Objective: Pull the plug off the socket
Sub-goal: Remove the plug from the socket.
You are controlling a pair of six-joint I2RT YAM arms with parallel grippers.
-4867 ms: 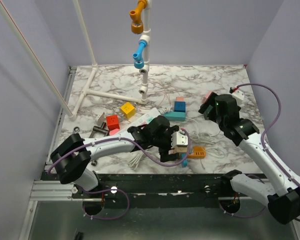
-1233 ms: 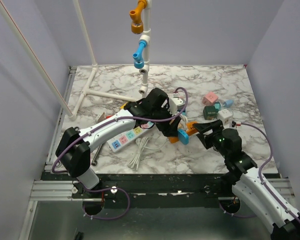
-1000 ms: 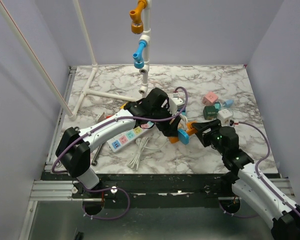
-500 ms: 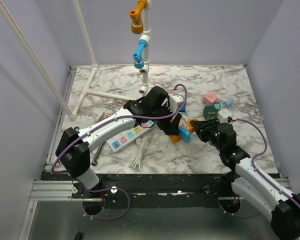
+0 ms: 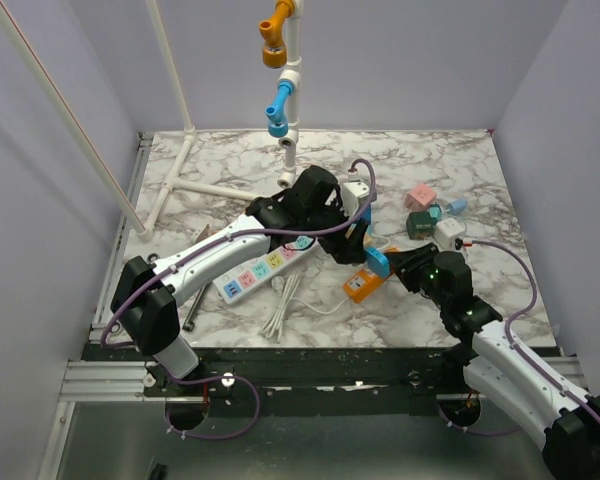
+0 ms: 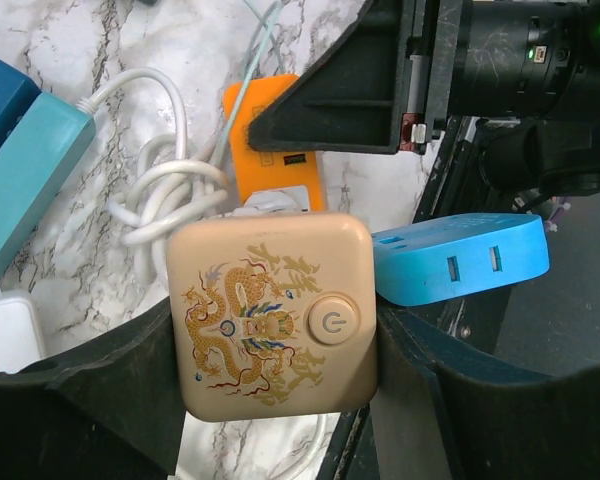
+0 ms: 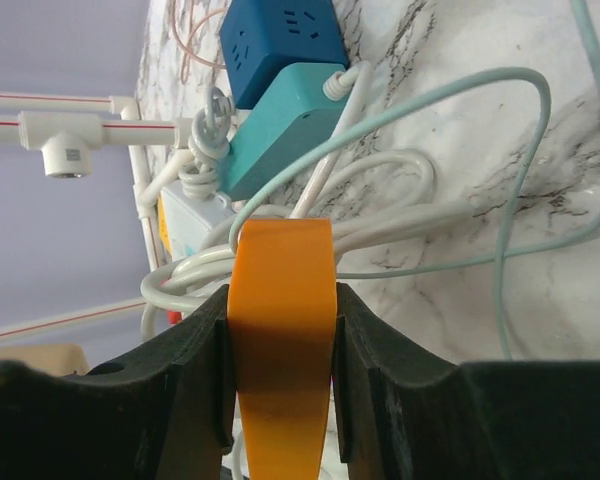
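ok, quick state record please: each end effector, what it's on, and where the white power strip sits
left end effector: closed on beige dragon-print cube
right end effector: closed on orange block
blue adapter: against the cube's side
white power strip: flat on table, neither arm on it
cube-to-block link: cannot tell if seated

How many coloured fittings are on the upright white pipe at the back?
2. An orange fitting sits high on the white pipe, and a blue fitting sits lower on it. The pipe's top is out of frame, so more may be hidden.
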